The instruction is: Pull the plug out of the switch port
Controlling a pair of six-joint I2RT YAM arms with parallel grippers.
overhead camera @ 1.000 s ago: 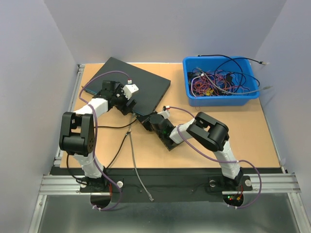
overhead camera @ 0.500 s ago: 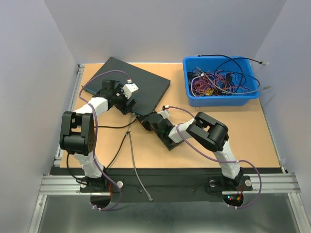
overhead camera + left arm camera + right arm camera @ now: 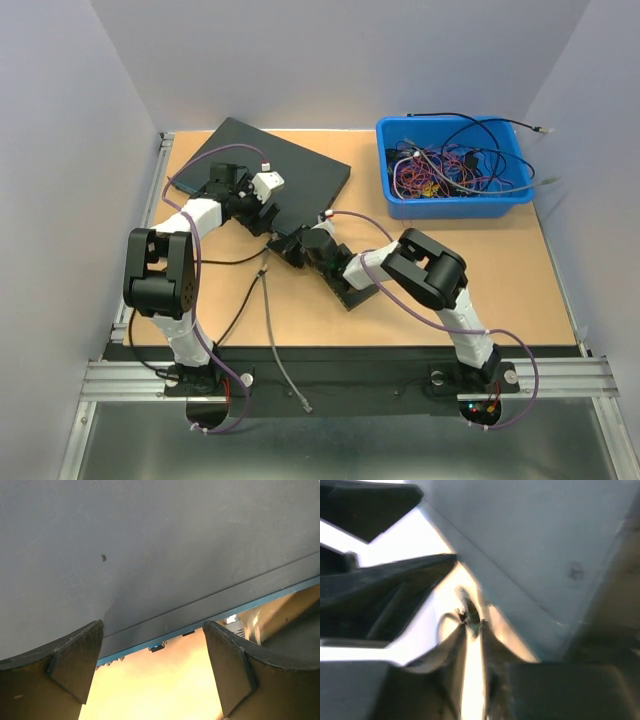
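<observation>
The switch [image 3: 290, 165] is a flat black box at the back left of the table. My left gripper [image 3: 262, 212] rests open over its top near the front edge; in the left wrist view the gripper [image 3: 152, 670] spans that edge of the switch [image 3: 150, 545], where a small dark plug [image 3: 157, 647] sits in a port. My right gripper [image 3: 285, 247] is at the same front edge. In the blurred right wrist view its fingers [image 3: 452, 650] stand almost together, and a small dark plug [image 3: 470, 614] lies just at their tips, beside the switch [image 3: 535, 545].
A grey cable [image 3: 275, 335] runs from near the switch's front edge down past the table's near edge. Black cables trail to the left. A blue bin [image 3: 460, 208] of tangled wires stands at the back right. A black block [image 3: 352, 297] lies under the right arm.
My right gripper has moved left, closer to the switch's front edge. The grey cable has shifted slightly left. The left arm has hardly moved.
</observation>
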